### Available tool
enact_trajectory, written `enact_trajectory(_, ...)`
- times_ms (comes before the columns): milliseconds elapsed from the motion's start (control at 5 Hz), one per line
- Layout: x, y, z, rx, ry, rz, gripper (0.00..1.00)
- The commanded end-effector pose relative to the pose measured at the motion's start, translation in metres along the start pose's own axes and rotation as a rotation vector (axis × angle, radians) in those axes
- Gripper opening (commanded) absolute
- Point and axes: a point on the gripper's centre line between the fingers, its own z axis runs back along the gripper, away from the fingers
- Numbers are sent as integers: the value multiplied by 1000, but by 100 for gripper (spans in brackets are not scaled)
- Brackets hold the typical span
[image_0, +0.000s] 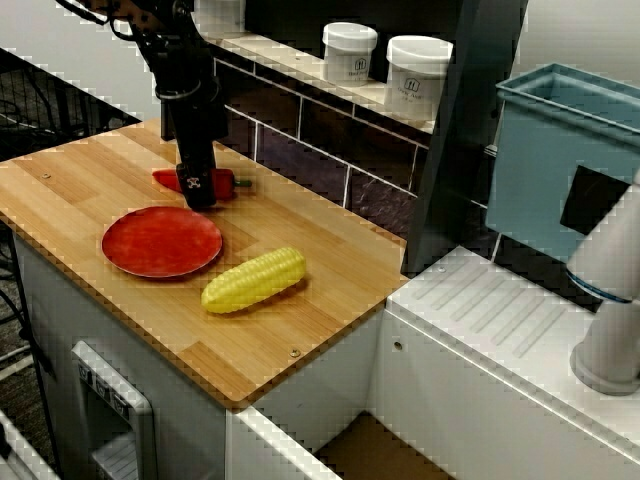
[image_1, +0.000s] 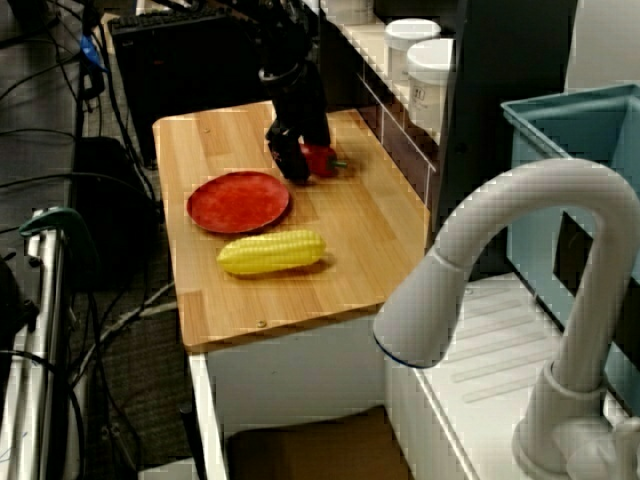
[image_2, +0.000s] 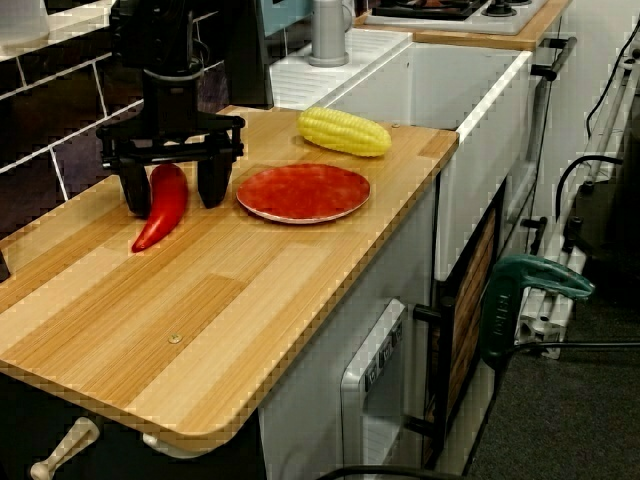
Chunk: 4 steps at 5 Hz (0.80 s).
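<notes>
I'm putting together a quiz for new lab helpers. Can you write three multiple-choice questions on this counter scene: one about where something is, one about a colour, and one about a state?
1. Where does the corn lie?
A. on the plate
B. on the wooden counter, beside the plate
C. in the gripper

2. What colour is the plate?
A. red
B. blue
C. white

3. How does the gripper stand?
A. holding the corn up
B. shut on the plate's rim
C. open, one finger on each side of the pepper

Answers:
1 B: the corn rests on bare wood just off the plate's rim.
2 A: the plate shows red in every view.
3 C: the view from the counter's end shows the pepper lying between the spread fingers.
</notes>
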Motion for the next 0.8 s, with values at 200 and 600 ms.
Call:
enact_trajectory(200,-6,5,12,91,22,45,0)
enact_trajectory(600,-19,21,42,79,-9,130,0)
